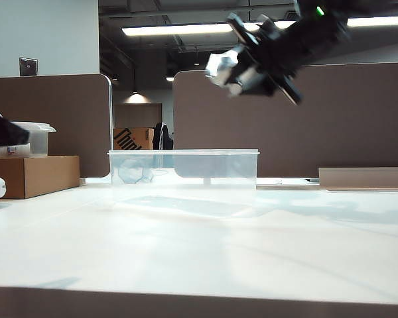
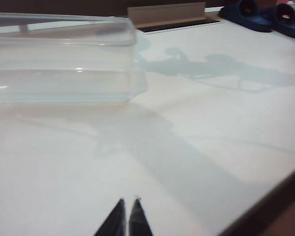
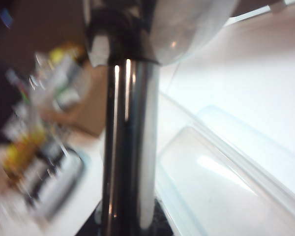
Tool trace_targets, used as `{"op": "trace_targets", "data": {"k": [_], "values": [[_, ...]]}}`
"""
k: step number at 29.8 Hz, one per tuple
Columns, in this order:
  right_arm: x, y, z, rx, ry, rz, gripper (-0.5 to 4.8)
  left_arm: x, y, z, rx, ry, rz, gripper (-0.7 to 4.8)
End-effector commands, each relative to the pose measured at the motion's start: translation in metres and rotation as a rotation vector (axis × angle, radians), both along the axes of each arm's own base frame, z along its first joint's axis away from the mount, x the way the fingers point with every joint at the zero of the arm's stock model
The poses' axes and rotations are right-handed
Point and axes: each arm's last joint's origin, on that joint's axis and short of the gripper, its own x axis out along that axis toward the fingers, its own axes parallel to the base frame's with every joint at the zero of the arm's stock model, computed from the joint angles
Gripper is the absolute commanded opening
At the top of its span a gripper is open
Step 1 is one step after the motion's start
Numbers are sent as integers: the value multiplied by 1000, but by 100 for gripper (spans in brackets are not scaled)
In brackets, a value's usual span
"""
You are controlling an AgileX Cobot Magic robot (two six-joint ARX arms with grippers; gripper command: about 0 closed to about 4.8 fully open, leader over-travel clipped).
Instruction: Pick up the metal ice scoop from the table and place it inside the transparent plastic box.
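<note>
The metal ice scoop [image 1: 222,66] hangs high in the air above the transparent plastic box [image 1: 183,169], with my right gripper [image 1: 255,66] shut on its handle. In the right wrist view the shiny handle [image 3: 128,147] runs out from between the dark fingers [image 3: 162,221], and the rounded bowl [image 3: 187,24] is at its far end. Under it lies the box [image 3: 226,187], blurred. My left gripper [image 2: 129,199] hovers low over the white table [image 2: 196,147] with its tips together and nothing between them. It is well short of the box [image 2: 59,64].
A brown cardboard box [image 1: 33,175] stands at the left with a lidded plastic container [image 1: 36,139] on top. A grey cable tray [image 1: 365,177] lies at the back right. Two dark blue objects [image 2: 265,14] sit at the table's far edge. Brown partitions [image 1: 358,119] stand behind.
</note>
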Motion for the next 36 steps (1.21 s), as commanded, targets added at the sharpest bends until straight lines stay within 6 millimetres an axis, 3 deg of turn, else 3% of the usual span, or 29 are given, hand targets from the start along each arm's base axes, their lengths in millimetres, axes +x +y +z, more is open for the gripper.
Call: {"op": "trace_targets", "data": {"k": [1,6,13,19,26,36], "values": [[4,17,19,-218,-47,118,-8,4,6,1,-8,-11,68,21],[19,37,27,-392,-21,195,-8,9,14,2,-15,-24,166,21],[26,57,-3,-526,17,260,-8,15,29,4,-23,-41,315,21],[33,61,-24,-580,41,282,-8,18,42,6,-29,-61,447,21],[41,64,-58,-633,129,286,-8,16,44,10,-53,-108,453,21],[36,59,-62,-717,191,284,-8,15,44,10,-53,-108,453,21]]}}
